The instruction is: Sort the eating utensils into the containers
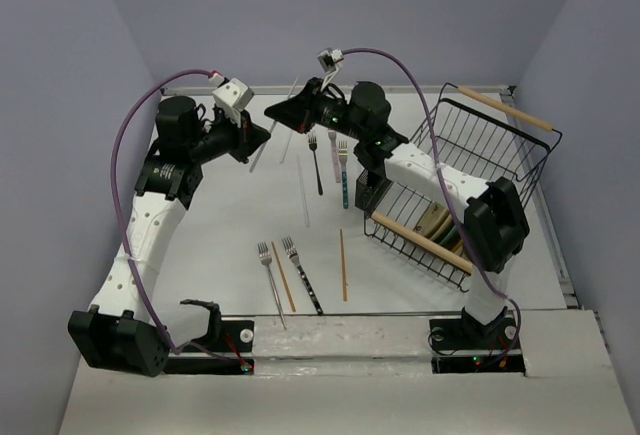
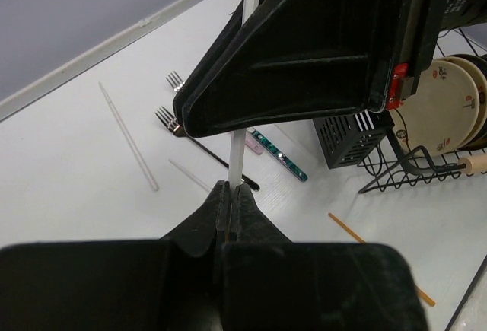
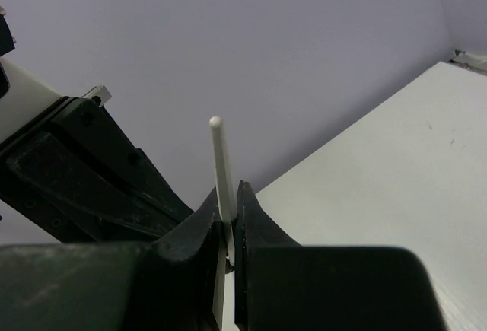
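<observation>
Two grippers clamp a single pale white chopstick (image 2: pixel 237 152) between them in the air above the far side of the desk (image 1: pixel 220 225). The left gripper (image 2: pixel 230 188) is pinched tight on one stretch of it. The right gripper (image 3: pixel 228 203) is closed narrowly around it farther along, with the rounded tip standing clear of its jaws in the right wrist view. On the desk lie a second white chopstick (image 2: pixel 129 137), a black-handled fork (image 1: pixel 317 167), a pink-handled fork (image 1: pixel 333 147) and a teal-handled fork (image 1: pixel 343 183). The pink and teal ones are side by side, near the small black cutlery holder (image 2: pixel 351 139). Closer to the arm bases, a brown chopstick (image 1: pixel 283 277) rests between a silver fork (image 1: pixel 268 280) and a dark-handled fork (image 1: pixel 303 280). Another brown chopstick (image 1: pixel 343 265) lies a little to their right, and all four are well apart from the holder. The holder stands just beside the black wire rack (image 1: pixel 500 145), which carries round plates (image 2: pixel 445 106).
</observation>
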{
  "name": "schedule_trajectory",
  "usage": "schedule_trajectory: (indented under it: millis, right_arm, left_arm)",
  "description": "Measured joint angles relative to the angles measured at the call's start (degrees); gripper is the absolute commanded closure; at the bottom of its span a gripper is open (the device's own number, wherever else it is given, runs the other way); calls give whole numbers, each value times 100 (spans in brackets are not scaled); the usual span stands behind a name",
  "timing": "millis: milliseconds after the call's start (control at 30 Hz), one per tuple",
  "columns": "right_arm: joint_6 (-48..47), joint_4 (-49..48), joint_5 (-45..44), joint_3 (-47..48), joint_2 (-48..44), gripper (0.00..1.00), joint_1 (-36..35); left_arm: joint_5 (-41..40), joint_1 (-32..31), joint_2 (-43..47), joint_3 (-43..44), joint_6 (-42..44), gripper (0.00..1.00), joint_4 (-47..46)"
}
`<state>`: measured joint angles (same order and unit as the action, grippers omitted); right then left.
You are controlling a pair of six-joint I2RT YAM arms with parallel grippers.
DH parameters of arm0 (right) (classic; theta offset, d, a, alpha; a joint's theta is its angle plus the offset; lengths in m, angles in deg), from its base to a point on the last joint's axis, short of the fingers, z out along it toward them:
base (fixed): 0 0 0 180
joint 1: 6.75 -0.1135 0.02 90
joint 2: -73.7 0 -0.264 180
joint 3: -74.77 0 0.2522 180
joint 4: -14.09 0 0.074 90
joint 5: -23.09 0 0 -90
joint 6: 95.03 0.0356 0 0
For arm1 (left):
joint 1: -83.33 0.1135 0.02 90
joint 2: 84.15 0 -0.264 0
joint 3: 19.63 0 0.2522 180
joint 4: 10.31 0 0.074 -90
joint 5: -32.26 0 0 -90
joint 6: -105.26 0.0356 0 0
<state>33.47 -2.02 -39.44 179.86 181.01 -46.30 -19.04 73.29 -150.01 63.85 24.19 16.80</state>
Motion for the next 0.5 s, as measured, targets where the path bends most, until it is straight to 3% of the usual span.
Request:
schedule_trajectory:
  millis: [67, 100, 133, 167, 267, 500]
  right_arm:
    - [-57, -24, -33, -4, -2, 100, -35]
    - [-98, -61, -48, -44, -11, 100, -33]
    - [-144, -63, -63, -92, -46, 100, -33]
    - [-219, -52, -98, -160, -103, 100, -33]
    - [-575, 46, -339, -400, -334, 100, -66]
    - [-1939, 1071, -1742, -1130, -2013, 100, -55]
  left_arm:
    - [4, 7, -15, -26, 24, 100, -13]
    - [0, 7, -4, -37, 33, 94, -31]
    - [-2, 0, -7, -42, 44, 76, -33]
    - [9, -2, -7, -68, 57, 43, -48]
    - [22, -24, -7, -96, 129, 2, -50]
    - [-138, -22, 28, -190, 164, 1, -50]
